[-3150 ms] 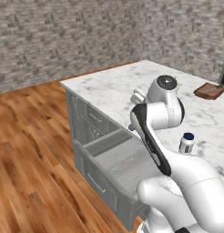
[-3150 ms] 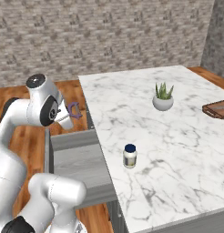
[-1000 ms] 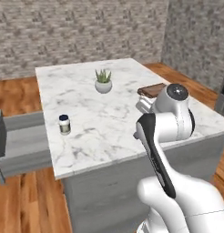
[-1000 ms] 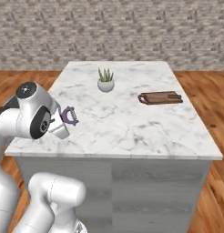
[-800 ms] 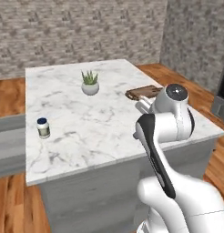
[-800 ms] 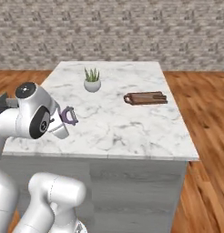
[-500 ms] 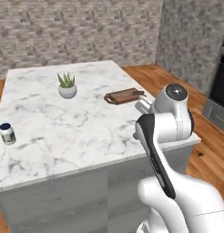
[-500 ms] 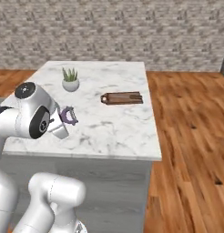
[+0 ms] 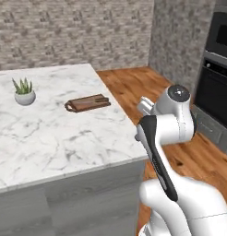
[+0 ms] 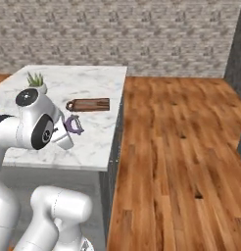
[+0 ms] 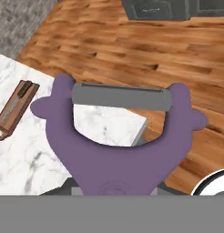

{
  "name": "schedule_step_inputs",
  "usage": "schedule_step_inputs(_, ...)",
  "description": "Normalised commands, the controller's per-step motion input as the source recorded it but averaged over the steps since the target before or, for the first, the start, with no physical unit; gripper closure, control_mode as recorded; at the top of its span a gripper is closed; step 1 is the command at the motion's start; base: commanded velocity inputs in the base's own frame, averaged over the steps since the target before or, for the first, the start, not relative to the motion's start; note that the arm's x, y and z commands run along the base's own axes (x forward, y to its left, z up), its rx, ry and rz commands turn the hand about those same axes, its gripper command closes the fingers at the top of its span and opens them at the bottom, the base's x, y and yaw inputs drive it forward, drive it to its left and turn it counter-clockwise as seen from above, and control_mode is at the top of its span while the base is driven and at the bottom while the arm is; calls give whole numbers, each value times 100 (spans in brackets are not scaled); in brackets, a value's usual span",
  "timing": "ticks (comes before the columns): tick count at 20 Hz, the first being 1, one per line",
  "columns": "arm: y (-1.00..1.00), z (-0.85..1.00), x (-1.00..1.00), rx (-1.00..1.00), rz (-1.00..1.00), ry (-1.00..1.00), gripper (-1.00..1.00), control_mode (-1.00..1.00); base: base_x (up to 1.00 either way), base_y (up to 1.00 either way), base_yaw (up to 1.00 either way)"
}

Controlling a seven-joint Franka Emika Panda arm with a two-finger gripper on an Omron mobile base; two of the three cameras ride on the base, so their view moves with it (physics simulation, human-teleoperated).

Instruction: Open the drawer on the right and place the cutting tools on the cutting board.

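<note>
The fingers (image 10: 69,126) pinch the purple peeler (image 11: 118,136); hand view shows a knife (image 11: 13,107) on the cutting board (image 9: 87,103).

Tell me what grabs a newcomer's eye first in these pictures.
The purple peeler looms large in the hand view, held in the gripper beside the marble island. On that island, the cutting board already carries a knife, and a small potted plant stands further back.
</note>
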Motion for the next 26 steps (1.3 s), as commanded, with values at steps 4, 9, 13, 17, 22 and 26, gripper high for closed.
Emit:
schedule_step_inputs(4,0,0,0,0,0,0,100,100,30,-100,8)
schedule_step_inputs(9,0,0,0,0,0,0,100,100,36,-100,20)
schedule_step_inputs(13,0,0,0,0,0,0,100,100,39,-99,32)
schedule_step_inputs(17,0,0,0,0,0,0,100,100,65,-75,44)
schedule_step_inputs(22,0,0,0,0,0,0,100,100,97,-43,53)
schedule_step_inputs(26,0,0,0,0,0,0,100,100,100,-20,58)
